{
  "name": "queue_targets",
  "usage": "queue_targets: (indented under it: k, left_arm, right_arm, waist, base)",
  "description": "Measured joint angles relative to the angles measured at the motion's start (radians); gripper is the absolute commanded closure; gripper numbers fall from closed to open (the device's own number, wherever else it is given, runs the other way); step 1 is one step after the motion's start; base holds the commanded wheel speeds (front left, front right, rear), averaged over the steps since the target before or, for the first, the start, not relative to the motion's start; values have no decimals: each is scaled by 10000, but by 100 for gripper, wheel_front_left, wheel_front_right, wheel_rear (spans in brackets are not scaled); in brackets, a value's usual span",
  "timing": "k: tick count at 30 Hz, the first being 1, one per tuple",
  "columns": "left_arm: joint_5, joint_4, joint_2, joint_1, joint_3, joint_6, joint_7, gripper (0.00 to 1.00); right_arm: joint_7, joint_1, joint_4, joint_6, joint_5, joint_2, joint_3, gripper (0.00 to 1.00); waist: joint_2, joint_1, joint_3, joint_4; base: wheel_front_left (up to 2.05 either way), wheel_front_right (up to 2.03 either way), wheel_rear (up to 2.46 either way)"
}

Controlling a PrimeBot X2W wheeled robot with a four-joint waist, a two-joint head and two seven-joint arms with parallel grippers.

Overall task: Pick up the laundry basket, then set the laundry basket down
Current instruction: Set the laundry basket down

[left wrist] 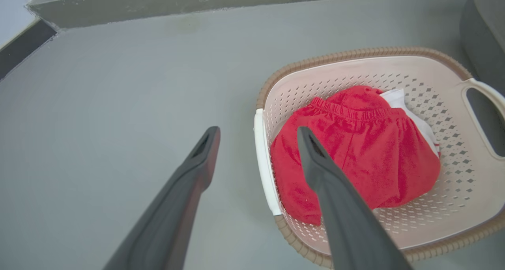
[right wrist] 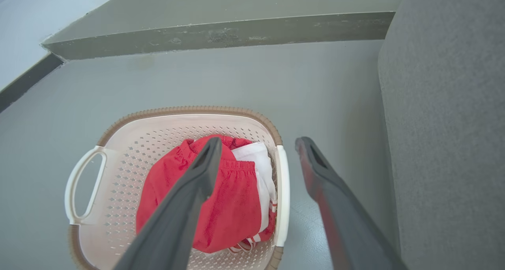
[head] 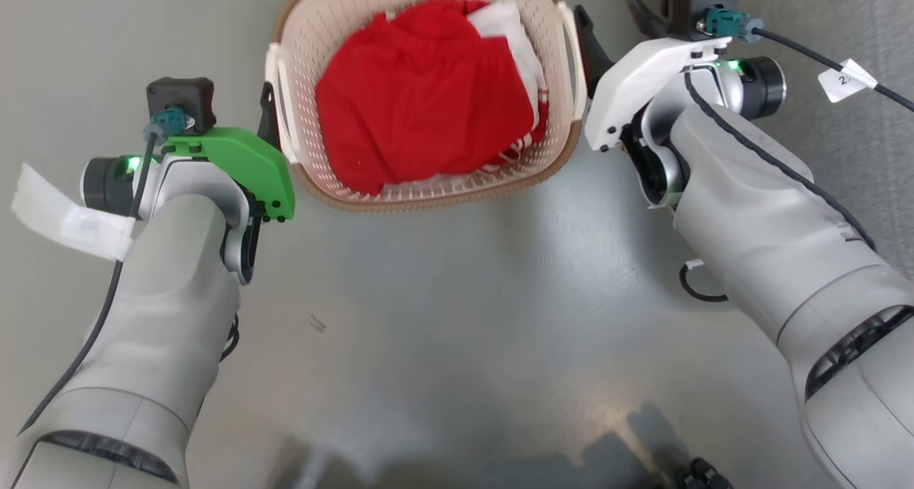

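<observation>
Where the grey floor [head: 457, 318] lies smooth and faintly glossy, the laundry basket [head: 318, 36] stands on it between the two arms, at the top middle of the head view. It is a cream plastic tub of rounded-rectangular shape, its walls pierced with rows of small diamond holes and its rim [head: 428, 202] a brown band moulded like weaving. A flat white handle sits at each short side. Inside it a red cloth [head: 421, 96] of soft, towel-like knit is heaped, with a gathered elastic band along one edge, and a white cloth [head: 510, 25] is tucked beside it.

The left gripper [left wrist: 257, 134] has its jaws wide apart – one dark tapered finger over bare floor, the other over the red cloth, the left handle [left wrist: 266, 171] lying between them. The right gripper [right wrist: 259, 144] is spread in the same way across the right handle [right wrist: 282, 195]. Neither finger can be seen touching the plastic, and how high they are above it is hard to judge.

The basket's far end is cut off by the top edge of the head view, and each wrist view hides part of the red cloth behind a finger. Close on the robot's right rises a block covered in coarse grey fabric [right wrist: 446, 124] – the right gripper's outer finger is in the strip of floor between it and the basket. A low scuffed ledge [right wrist: 221, 33] runs along the far side of the floor.
</observation>
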Motion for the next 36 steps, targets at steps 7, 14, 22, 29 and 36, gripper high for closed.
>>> queue_targets:
  k: [7, 14, 22, 29, 36]
  left_arm:
    - [272, -1135, 201, 879, 332, 169, 0, 0]
    - [560, -2105, 314, 1910, 823, 339, 0, 0]
    - [857, -2966, 374, 3024, 1191, 424, 0, 0]
    - [1384, -3985, 433, 4030, 1534, 462, 0, 0]
    - [1699, -4640, 433, 5285, 1772, 510, 0, 0]
  right_arm:
    - [0, 829, -978, -81, -640, -44, -418, 0]
    - [0, 1733, -1996, -104, -1237, -98, -1074, 0]
    - [0, 2856, -2917, -176, -1885, -127, -1682, 0]
    - [0, 4071, -3787, -251, -2491, -186, -2313, 0]
    - [0, 5400, -4477, -255, -2961, -219, -2909, 0]
  waist:
    - [0, 0, -888, 56]
    - [0, 0, -1796, 85]
    - [0, -1, -2707, 72]
    - [0, -1, -3622, 45]
    - [0, -1, -4537, 71]
  base:
    - [0, 0, 0]
    - [0, 0, 0]
    - [0, 0, 0]
    - [0, 0, 0]
    - [0, 0, 0]
